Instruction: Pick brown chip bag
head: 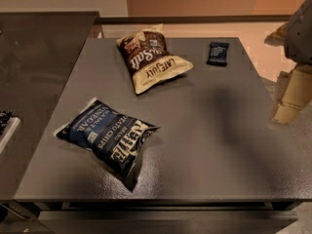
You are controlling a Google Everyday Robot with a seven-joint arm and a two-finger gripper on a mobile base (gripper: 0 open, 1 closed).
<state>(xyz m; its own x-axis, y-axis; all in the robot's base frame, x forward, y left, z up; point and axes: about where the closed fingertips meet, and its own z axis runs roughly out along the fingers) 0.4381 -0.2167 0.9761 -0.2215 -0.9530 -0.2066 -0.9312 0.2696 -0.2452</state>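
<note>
The brown chip bag (152,57) lies flat at the far middle of the grey table (209,130), dark brown half toward the back, cream "LATE JULY" half toward the front. My gripper (287,106) hangs at the right edge of the view, beyond the table's right side, well to the right of the bag and touching nothing.
A navy blue chip bag (108,136) lies at the front left of the table. A small dark flat packet (217,53) lies at the far right. A darker counter (34,62) adjoins the table on the left, with a white-edged object (6,126) on it.
</note>
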